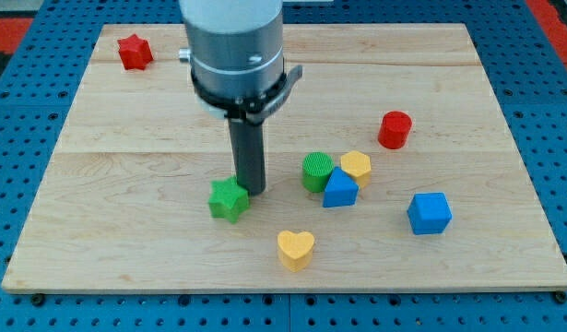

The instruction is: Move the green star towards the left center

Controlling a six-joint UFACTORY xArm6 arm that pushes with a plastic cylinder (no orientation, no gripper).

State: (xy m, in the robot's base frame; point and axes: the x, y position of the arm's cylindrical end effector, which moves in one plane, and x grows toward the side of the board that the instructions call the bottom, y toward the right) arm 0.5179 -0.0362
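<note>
Camera view, my tip [253, 191] touching green star [228, 199], green cylinder [317, 171] right

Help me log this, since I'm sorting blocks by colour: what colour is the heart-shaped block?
Yellow: the heart-shaped block, clearest in the camera view, near the view's bottom.

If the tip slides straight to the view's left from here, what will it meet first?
My tip stands just right of the green star, seemingly touching it, so it would meet the star first. Beyond it the board looks free.
</note>
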